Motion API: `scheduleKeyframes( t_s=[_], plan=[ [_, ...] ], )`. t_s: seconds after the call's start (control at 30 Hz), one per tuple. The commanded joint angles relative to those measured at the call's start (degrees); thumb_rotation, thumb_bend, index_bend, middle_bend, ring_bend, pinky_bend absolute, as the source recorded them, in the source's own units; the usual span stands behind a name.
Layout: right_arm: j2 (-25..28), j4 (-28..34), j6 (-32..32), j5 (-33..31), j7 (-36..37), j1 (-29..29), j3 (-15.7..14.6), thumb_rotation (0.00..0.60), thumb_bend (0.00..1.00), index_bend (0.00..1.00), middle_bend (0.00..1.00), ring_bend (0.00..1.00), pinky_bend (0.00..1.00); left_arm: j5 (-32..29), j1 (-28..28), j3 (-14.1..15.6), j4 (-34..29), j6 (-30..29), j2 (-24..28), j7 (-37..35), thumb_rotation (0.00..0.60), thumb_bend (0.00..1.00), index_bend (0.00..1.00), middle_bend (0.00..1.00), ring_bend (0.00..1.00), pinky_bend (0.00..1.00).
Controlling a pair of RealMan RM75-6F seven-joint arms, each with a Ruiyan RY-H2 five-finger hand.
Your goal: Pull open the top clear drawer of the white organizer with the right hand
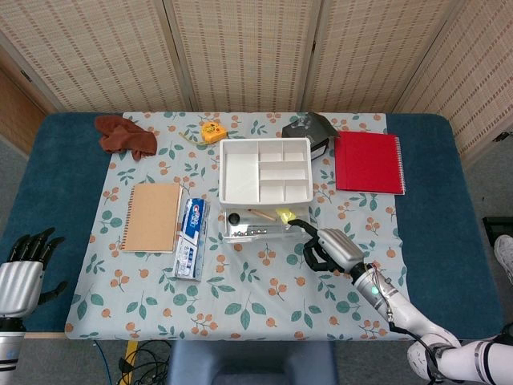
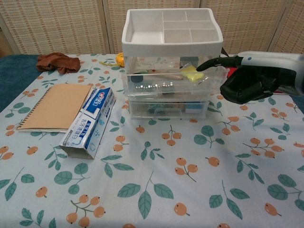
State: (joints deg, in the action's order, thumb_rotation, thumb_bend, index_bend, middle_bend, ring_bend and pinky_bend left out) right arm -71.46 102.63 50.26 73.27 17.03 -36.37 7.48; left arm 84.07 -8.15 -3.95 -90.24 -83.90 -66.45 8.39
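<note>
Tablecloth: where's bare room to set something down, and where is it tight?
Free: the near strip of the tablecloth, in front of the toothpaste box and the organizer. Also the blue table left of the tan notebook. Crowded: the far edge, with brown cloth, dark object, red notebook. The right hand blocks the organizer's right side.

A blue-topped table (image 1: 56, 184), spread with a pale tablecloth (image 1: 240, 297) printed with green leaves and orange fruit, stands before a folding screen (image 1: 240, 48) of woven tan panels in white frames (grey floor (image 1: 493, 180) shows at the right), under even, soft light.
</note>
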Motion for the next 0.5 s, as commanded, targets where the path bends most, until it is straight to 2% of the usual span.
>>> scheduleKeyframes(
  t_s=[0.03, 0.2, 0.5],
  plan=[
    [0.09, 0.15, -0.18, -0.24, -0.39, -0.03, 0.06, 0.600, 0.67, 0.18, 0.79, 0.88, 0.99, -0.05, 0.00, -0.01, -0.04, 0.00, 0.02, 0.00, 0.600, 0.15, 0.20, 0.12, 0.13, 0.11],
    [0.70, 1.34, -0.03, 0.14, -0.68, 0.49, -0.39, 0.600, 0.67, 0.25, 0.79, 0.88, 0.99, -0.10, -0.07, -0.05, 0.00, 0.09, 0.00, 0.02, 0.600, 0.15, 0.20, 0.12, 0.13, 0.11],
    [2.42, 4.40, 0.35, 2.85, -0.40, 1.71, -1.94, 0.600, 0.67, 0.27, 0.79, 0.88, 0.99, -0.12, -0.24, -0.05, 0.03, 0.29, -0.13, 0.18, 0.600, 0.15, 0.20, 0.12, 0.13, 0.11]
  ],
)
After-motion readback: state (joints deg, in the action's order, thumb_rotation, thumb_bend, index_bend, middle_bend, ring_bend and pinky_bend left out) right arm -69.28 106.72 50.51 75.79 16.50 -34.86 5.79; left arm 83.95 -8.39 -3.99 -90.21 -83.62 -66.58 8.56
